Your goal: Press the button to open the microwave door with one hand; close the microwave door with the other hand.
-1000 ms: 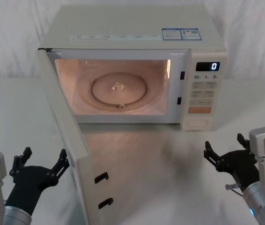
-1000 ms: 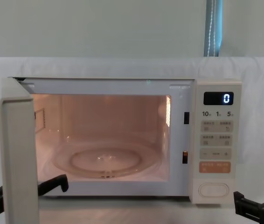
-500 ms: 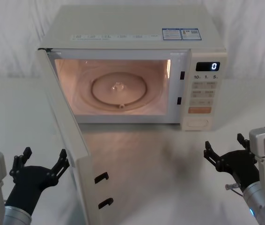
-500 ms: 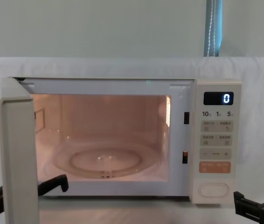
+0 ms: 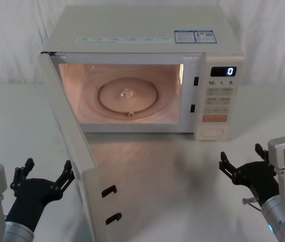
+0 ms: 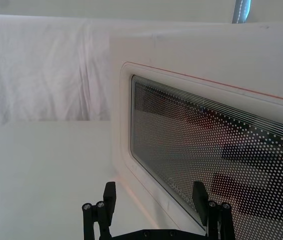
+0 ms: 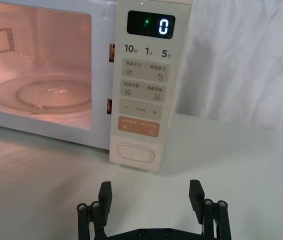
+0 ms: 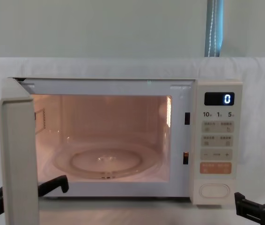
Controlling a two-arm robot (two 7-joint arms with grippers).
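In the head view the microwave door [image 5: 74, 151] stands swung wide on its left hinge, its free edge with the two latch hooks reaching toward six o'clock, so the lit cavity and its glass turntable [image 5: 128, 95] are bare; the opening half of the task looks done and the closing half is not yet begun. The left gripper [image 5: 44, 175] sits at about eight o'clock from the microwave, just outside the door's outer face, fingers spread and holding nothing, a sensible place from which to push the panel shut. The right gripper [image 5: 241, 160] hangs at about five o'clock, also spread and empty, well apart from the button [image 5: 212, 132] at the foot of the control panel [image 5: 219, 103]. The left wrist view shows the door's dotted window close ahead of the spread fingertips [image 6: 200, 194], near but apart as far as I can tell. The right wrist view faces the pill-shaped button below the orange key [image 7: 139, 126], with a bare stretch of table [image 7: 41, 165] between. In the chest view the door's edge stands at nine o'clock, cavity glowing.
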